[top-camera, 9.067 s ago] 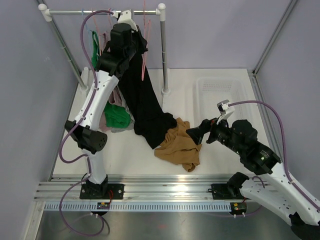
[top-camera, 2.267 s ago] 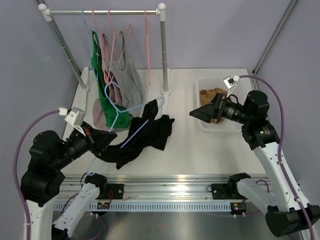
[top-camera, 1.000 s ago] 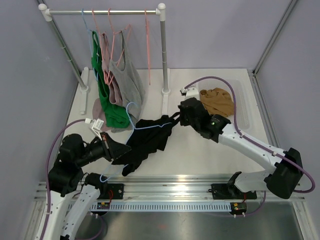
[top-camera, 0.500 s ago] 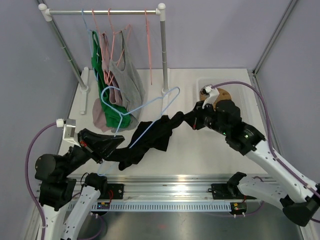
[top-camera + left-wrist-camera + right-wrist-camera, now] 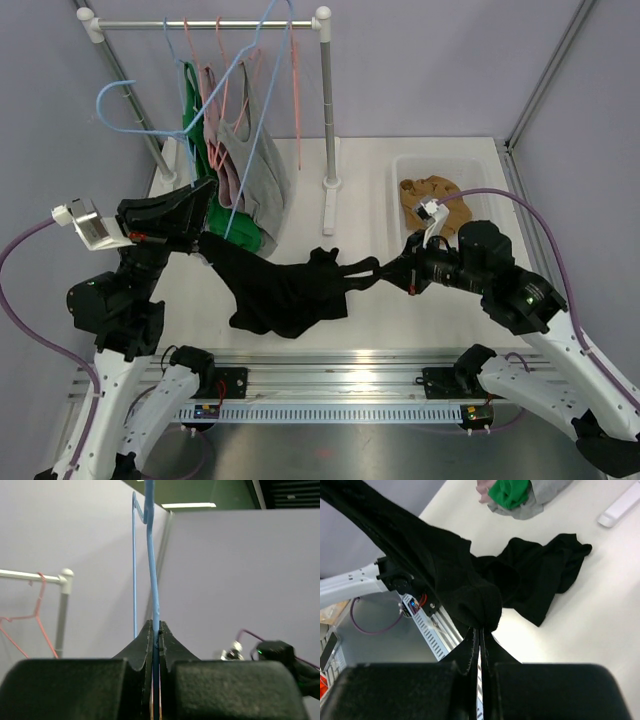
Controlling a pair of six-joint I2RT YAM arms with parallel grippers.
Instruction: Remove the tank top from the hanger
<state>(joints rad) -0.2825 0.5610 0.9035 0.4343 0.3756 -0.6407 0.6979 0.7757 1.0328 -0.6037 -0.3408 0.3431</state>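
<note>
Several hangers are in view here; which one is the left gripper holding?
The large blue hanger, raised off the rail and clamped between the left gripper's fingers. The pink hangers and the other blue one stay hooked on the rail.

Tank top (image 5: 285,290) between both pincers

The black tank top (image 5: 285,290) is stretched out in a crumpled band above the white table (image 5: 390,300), one end pinched near the left pincer (image 5: 205,238), the other bunched in the right pincer (image 5: 385,268); its middle sags in loose folds. The light blue wire hanger (image 5: 190,110) stands raised and tilted, its hook out to the left, its lower wire clamped at the left.
</note>
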